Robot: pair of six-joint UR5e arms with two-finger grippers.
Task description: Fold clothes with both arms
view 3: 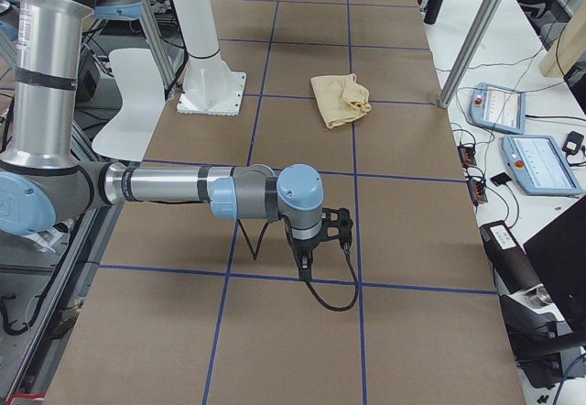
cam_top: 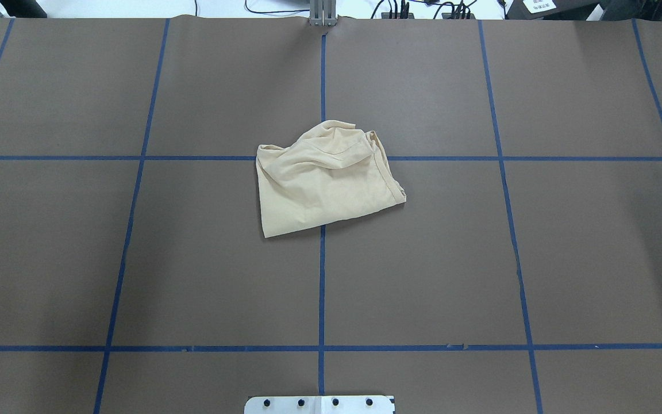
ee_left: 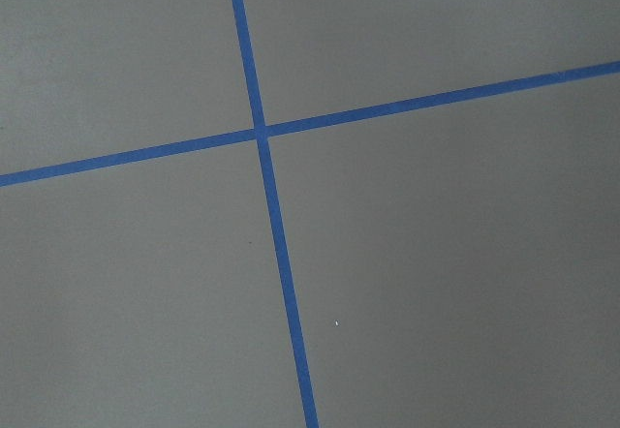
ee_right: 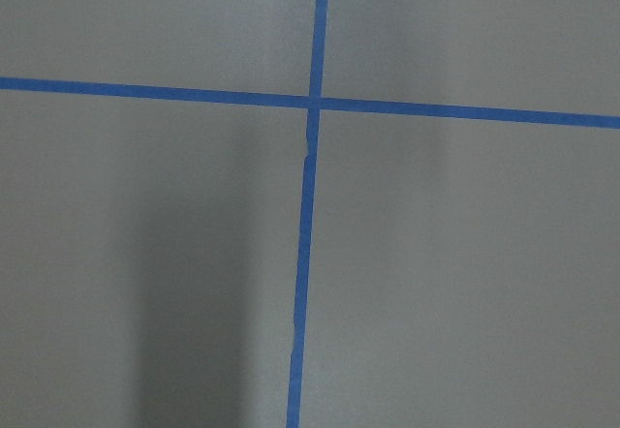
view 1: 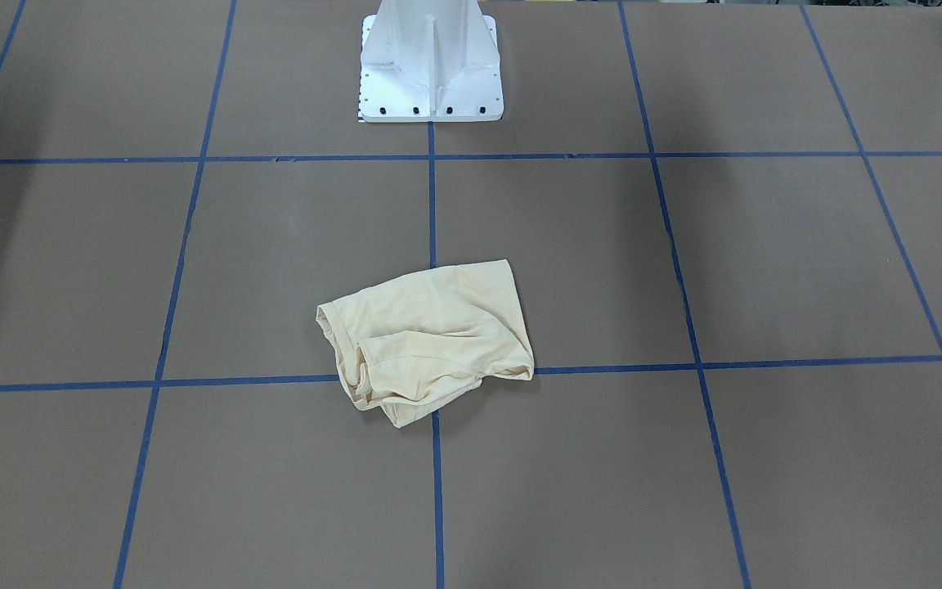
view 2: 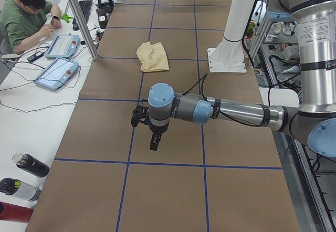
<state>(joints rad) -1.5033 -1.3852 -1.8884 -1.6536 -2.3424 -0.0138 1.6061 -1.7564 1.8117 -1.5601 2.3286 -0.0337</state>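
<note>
Cream-yellow knit, the T-shirt (cam_top: 325, 181) lies crumpled into a compact, roughly folded bundle on the brown paper-covered table (cam_top: 135, 259), over a crossing of the blue tape lines (cam_top: 322, 276). It lies between the two grippers along the table's length and well apart from each. The left gripper (view 2: 153, 141) points down from the end of the left arm (view 2: 236, 111), which reaches out level above the table. The shirt lies far beyond it, with bare paper between them. The right gripper (view 3: 304, 264) likewise points down from the outstretched right arm (view 3: 174, 185), and the shirt lies far beyond it toward the table's middle. Both grippers appear only in the side views, so whether their jaws stand wide or narrow cannot be told; neither is near the cloth. Each wrist camera shows only brown paper and a tape crossing below it. The white pedestal base (view 1: 430, 65) stands behind the shirt, and an operator (view 2: 26, 14) sits at a side desk beyond the left gripper.
</note>
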